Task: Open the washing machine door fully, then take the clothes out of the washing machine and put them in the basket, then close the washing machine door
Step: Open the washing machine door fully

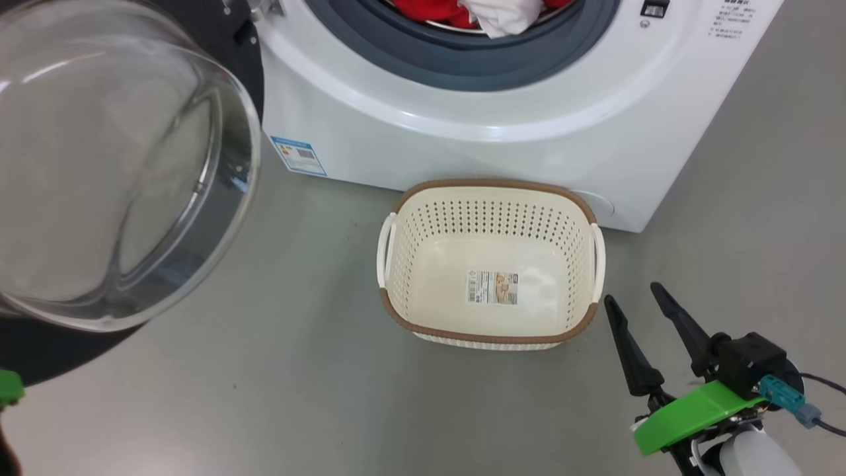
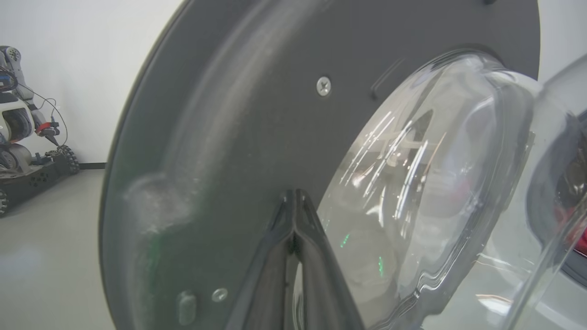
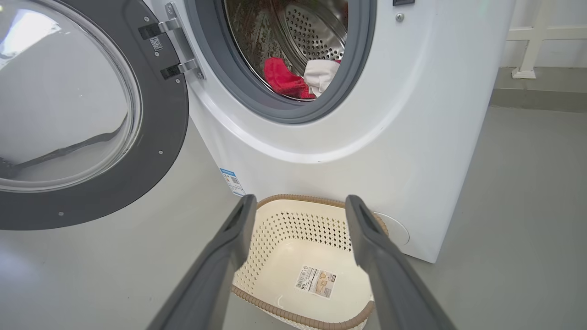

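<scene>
The left gripper (image 2: 293, 198) had its two long dark fingers pressed together tip to tip, with nothing caught between them. The tips lay close against the dark inner face of the washing machine door (image 2: 229, 114), a large round door with a wide black rim and a bulging clear glass bowl. Whether they touched it could not be told. The right gripper (image 3: 300, 204) had its jaws spread wide and held nothing. It hung in front of the washing machine (image 3: 412, 114), a big white front-loading machine, with its fingers pointing at the machine's lower front.

Ahead of those fingers stood the basket (image 3: 284, 229), a small cream-white perforated plastic tub with a brown woven-look rim and white side handles. It sat on the grey floor (image 1: 297, 396) just in front of the machine's foot. A label sticker (image 1: 492, 287) lay on its bottom, and the cream plastic around the sticker was bare.

The door was swung well out from its hinges on the machine's side toward the robot's left, leaving the mouth uncovered. Inside the grey rubber ring (image 1: 462, 63), the perforated steel drum (image 3: 312, 32) held the clothes (image 3: 284, 80), bright red soft fabric with a white piece beside it. They were heaped low in the drum, close behind the ring. A small blue label sticker (image 1: 299, 155) sat low on the machine's front, below the hinges.
</scene>
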Available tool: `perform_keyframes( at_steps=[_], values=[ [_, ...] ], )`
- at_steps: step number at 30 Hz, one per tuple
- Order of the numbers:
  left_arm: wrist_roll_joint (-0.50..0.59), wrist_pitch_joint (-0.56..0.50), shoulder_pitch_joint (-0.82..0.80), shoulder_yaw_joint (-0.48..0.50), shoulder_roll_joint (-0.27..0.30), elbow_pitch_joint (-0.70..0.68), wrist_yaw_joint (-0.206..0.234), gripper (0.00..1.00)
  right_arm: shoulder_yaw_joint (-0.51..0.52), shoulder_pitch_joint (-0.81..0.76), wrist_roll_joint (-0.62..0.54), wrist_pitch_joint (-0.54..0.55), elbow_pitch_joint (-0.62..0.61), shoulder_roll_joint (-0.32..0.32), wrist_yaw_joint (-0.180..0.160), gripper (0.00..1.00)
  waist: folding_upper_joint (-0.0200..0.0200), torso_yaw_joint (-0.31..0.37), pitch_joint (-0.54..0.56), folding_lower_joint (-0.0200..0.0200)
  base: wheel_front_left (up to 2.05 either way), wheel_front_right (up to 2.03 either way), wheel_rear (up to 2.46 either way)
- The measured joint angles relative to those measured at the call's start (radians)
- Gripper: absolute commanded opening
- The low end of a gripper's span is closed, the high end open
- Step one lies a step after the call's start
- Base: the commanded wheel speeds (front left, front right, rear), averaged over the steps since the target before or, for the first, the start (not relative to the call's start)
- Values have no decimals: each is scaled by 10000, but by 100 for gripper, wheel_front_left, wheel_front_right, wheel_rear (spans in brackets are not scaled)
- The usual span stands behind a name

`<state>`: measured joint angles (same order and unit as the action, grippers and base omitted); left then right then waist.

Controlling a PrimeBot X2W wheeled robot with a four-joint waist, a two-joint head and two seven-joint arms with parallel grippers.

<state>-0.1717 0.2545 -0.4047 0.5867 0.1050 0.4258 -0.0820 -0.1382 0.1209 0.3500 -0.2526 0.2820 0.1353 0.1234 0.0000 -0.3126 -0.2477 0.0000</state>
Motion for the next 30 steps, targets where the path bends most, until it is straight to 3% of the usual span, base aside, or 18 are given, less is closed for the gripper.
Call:
perform_keyframes(
  at_steps=[13,30],
  values=[
    [286,35,-917,769,313,894,-245,0,-4,323,-10,0,-94,138,0,100,0,188,-642,0,0,0,0],
    [642,33,-59,518,-278,627,-424,0,59,257,-12,0,-23,-10,0,100,0,119,70,0,0,0,0]
  ],
)
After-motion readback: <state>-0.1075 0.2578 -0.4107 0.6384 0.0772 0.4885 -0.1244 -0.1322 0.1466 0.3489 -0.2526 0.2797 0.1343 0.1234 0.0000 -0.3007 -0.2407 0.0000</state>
